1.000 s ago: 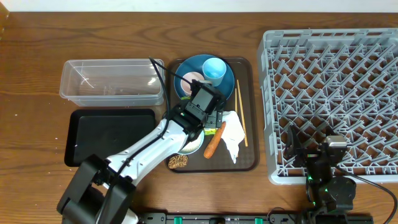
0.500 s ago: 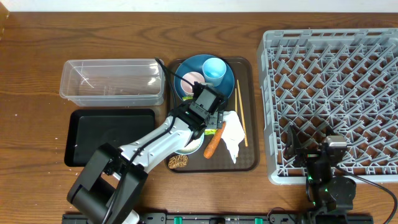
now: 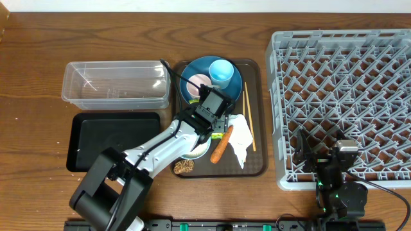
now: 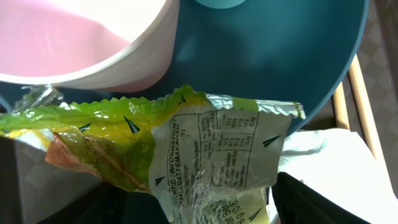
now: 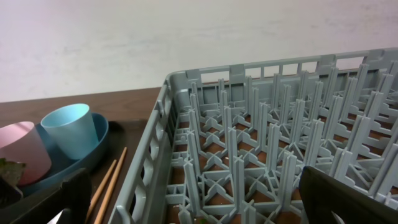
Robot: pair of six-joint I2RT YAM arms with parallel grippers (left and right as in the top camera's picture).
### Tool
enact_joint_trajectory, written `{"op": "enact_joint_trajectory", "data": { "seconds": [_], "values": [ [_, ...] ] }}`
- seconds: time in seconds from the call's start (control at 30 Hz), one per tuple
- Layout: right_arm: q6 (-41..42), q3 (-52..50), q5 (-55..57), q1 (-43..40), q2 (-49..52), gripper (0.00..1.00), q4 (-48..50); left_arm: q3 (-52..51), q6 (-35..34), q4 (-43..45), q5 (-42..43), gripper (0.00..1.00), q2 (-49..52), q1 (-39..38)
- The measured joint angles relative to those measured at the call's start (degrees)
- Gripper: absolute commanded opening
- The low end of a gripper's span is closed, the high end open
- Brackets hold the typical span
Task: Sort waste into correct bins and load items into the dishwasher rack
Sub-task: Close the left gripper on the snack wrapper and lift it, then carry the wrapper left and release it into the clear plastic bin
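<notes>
Now blue plate holds pink cup, light-blue cup; wrapper at rim.

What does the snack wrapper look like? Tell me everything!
The snack wrapper is crinkly, shiny plastic: yellow-green with an orange-brown patch, a zigzag edge and a silvery panel of tiny print. It lies crumpled over the edge of the blue plate, close to the pink cup, beside the white napkin, between the fingers of the left gripper.
</notes>
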Motion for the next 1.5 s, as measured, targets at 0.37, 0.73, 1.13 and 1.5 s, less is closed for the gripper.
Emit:
{"op": "enact_joint_trajectory", "data": {
  "seconds": [0.37, 0.73, 1.13, 1.5],
  "values": [
    [0.0, 0.0, 0.0, 0.0, 0.0, 0.99, 0.0, 0.0, 0.0, 1.6, 0.0, 0.42, 2.6, 0.0],
    [0.0, 0.0, 0.0, 0.0, 0.0, 0.99, 0.0, 0.0, 0.0, 1.5, 0.0, 0.06, 2.5, 0.0],
    [0.0, 0.0, 0.0, 0.0, 0.0, 0.99, 0.0, 0.0, 1.8, 1.6, -0.3, 0.06, -12.0, 0.0],
    [0.0, 0.0, 0.0, 0.0, 0.0, 0.99, 0.0, 0.0, 7.7, 1.5, -12.3, 0.06, -26.0, 6.5]
  ]
}}
